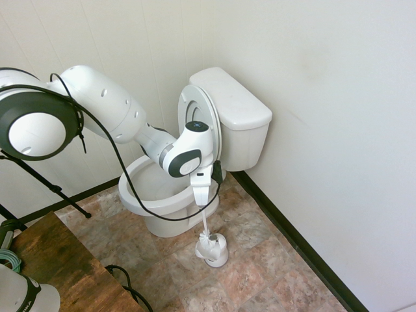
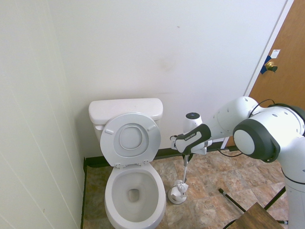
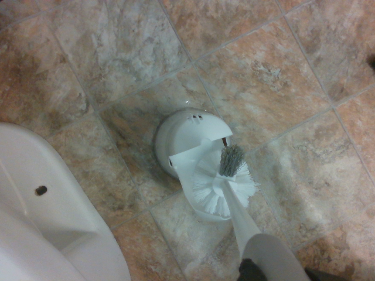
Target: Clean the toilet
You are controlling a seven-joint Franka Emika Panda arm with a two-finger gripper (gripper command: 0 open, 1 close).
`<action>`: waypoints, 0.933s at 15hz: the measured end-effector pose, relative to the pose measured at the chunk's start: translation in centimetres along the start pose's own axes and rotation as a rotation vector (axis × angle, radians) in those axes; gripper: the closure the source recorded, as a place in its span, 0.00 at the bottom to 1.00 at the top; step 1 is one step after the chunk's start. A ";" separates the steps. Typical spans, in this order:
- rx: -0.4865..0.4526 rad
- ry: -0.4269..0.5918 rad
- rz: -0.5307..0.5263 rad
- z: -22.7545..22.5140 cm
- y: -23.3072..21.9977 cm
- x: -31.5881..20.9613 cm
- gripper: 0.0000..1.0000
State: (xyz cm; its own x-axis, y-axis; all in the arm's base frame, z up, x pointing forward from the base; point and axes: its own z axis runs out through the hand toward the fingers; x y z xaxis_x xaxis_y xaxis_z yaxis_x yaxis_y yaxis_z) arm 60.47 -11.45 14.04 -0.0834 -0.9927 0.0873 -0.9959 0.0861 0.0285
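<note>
Fingers of the white and black gripper (image 2: pixel 187 155) pinch the white handle of a toilet brush. On the mottled brown and grey tiled floor (image 3: pixel 299 64) stands the large white ceramic toilet (image 2: pixel 110 200), against the wall, its ring seat and lid raised. Beside it sits the small rounded white plastic holder (image 3: pixel 186 137), with the brush's white bristled head (image 3: pixel 214 190) at its open side, a grey bristle tuft (image 3: pixel 231 160) above.

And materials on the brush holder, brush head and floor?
Brush holder: likely smooth plastic, soft sheen on thin cut-open walls.
Brush head: white bristles, probably nylon, splayed; small grey tuft.
Floor: mottled stone-look squares with seam lines; vinyl or tile, can't tell.
</note>
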 end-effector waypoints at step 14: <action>-0.116 -0.139 0.065 12.1 -7.7 7.8 1.00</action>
State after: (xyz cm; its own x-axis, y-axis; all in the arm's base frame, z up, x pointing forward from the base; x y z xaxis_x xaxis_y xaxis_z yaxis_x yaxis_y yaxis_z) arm 67.03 -20.89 2.44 -0.1596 -0.9861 -0.0457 -0.9781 0.1517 0.1424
